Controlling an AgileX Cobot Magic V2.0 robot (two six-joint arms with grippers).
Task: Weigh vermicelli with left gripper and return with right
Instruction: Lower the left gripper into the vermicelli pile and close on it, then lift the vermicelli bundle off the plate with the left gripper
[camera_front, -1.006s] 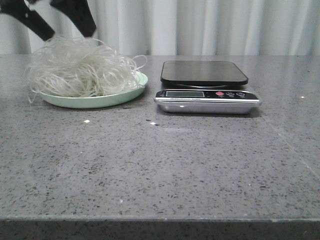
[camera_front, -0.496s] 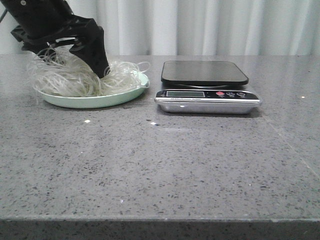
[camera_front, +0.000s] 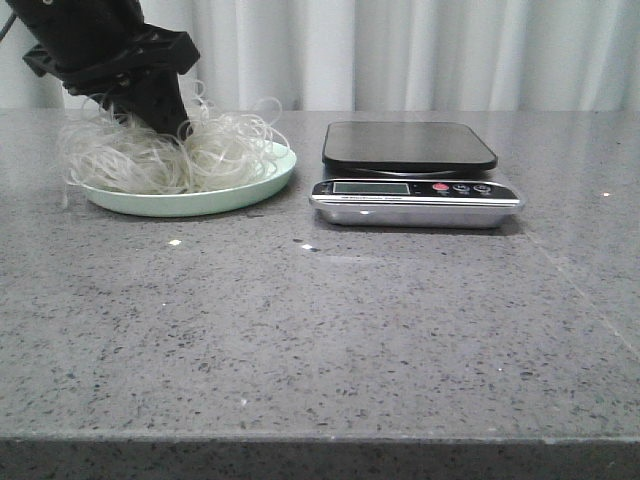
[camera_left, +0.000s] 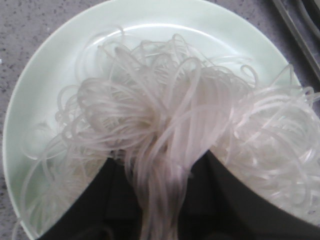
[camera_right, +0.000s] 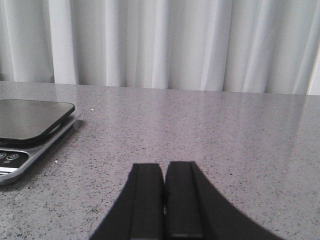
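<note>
Left wrist: vermicelli (camera_left: 165, 150) pinched btwn left tool (camera_left: 159, 200) fingers.

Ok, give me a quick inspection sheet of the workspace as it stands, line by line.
Surface: grey speckled table, a few small bright specks ahead of the plate.
Job's things: vermicelli heaped on the pale green plate; scale beside it, platform bare, display unreadable.
Clutter: nothing seen.
Grippers: left gripper down in the vermicelli, jaws closed on a bundle of strands per the left wrist view; right gripper shut, holding nothing, low over the table away from the scale.
Cables: a thin dark one at the left arm.
Surroundings: white curtain behind the table.
</note>
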